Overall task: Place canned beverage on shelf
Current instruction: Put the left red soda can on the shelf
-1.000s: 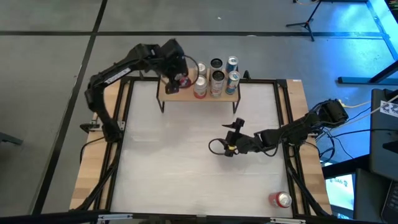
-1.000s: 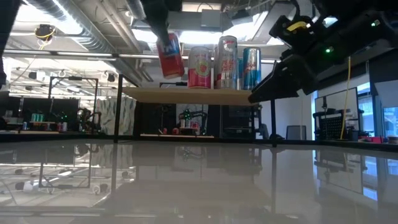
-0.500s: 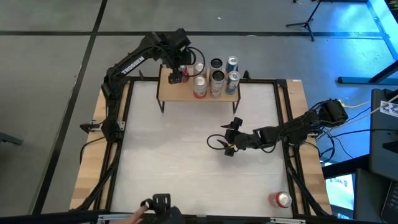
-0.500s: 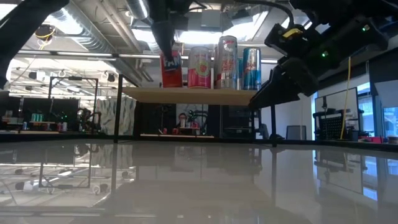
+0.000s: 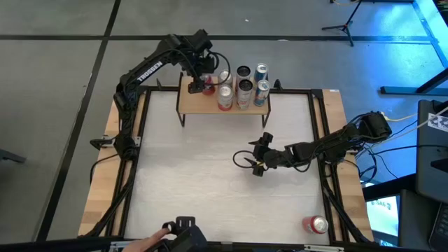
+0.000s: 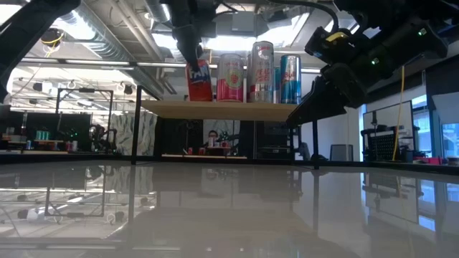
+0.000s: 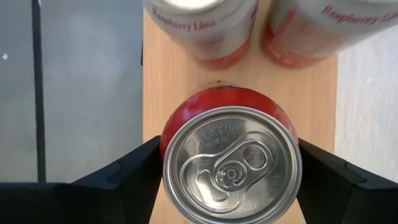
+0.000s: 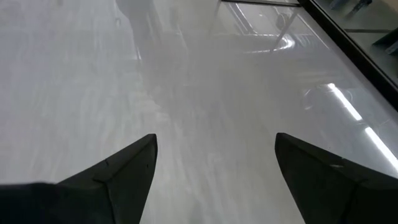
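The red can (image 5: 196,86) stands upright at the left end of the light-wood shelf (image 5: 210,105), which is at the table's far edge. My left gripper (image 5: 199,74) reaches down over it and is shut on it. In the low view the can (image 6: 200,81) shows below the gripper (image 6: 192,49), level with the other cans. The left wrist view looks down on its silver top (image 7: 231,165). My right gripper (image 5: 260,157) hovers open and empty over the table's middle right, and it also shows in its own wrist view (image 8: 214,155). My left gripper pinches the red can's upper side wall (image 7: 166,146) between its two fingers (image 7: 140,171), one on each side just under the rim. The fingers come from above, pointing down. The can is upright with its base on the shelf board (image 7: 180,81).
Several tall cans (image 5: 243,87) stand close to the right of the red can on the shelf. Another red can (image 5: 315,224) stands on the table at the near right corner. A person's hand (image 5: 157,238) with a dark object is at the near edge.
My left gripper has gone toward the table's far edge and down with the red can. The can was tilted and above the shelf's left front; it now stands upright on the board. A person's hand has come in at the near edge.
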You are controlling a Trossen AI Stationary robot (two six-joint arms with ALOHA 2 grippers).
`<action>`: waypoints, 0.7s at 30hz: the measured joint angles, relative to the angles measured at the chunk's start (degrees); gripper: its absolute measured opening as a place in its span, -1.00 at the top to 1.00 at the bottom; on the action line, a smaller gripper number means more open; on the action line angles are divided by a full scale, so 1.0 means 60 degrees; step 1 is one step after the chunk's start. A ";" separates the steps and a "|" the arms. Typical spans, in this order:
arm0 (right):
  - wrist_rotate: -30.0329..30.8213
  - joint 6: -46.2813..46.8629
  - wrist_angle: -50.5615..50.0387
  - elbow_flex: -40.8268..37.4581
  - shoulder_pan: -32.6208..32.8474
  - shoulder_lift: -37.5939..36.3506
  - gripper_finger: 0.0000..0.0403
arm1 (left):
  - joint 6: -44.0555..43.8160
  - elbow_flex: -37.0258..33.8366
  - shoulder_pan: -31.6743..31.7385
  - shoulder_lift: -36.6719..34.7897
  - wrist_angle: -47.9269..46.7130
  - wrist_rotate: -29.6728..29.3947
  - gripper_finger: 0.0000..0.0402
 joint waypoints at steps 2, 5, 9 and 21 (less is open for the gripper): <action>-0.0004 0.0052 0.0000 0.0000 0.0000 0.0003 -0.60 | 0.0004 -0.0084 0.0022 0.0004 -0.0010 -0.0054 -0.42; -0.0004 0.0052 0.0000 -0.0002 0.0000 0.0003 -0.60 | 0.0007 -0.0135 0.0026 0.0000 0.0019 -0.0036 -0.42; -0.0007 0.0052 0.0000 -0.0001 0.0000 0.0002 -0.60 | 0.0011 -0.0157 0.0041 0.0000 0.0186 -0.0036 -0.42; -0.0011 0.0056 0.0000 -0.0004 0.0000 0.0003 -0.60 | 0.0007 -0.0157 0.0037 0.0000 0.0315 -0.0040 -0.42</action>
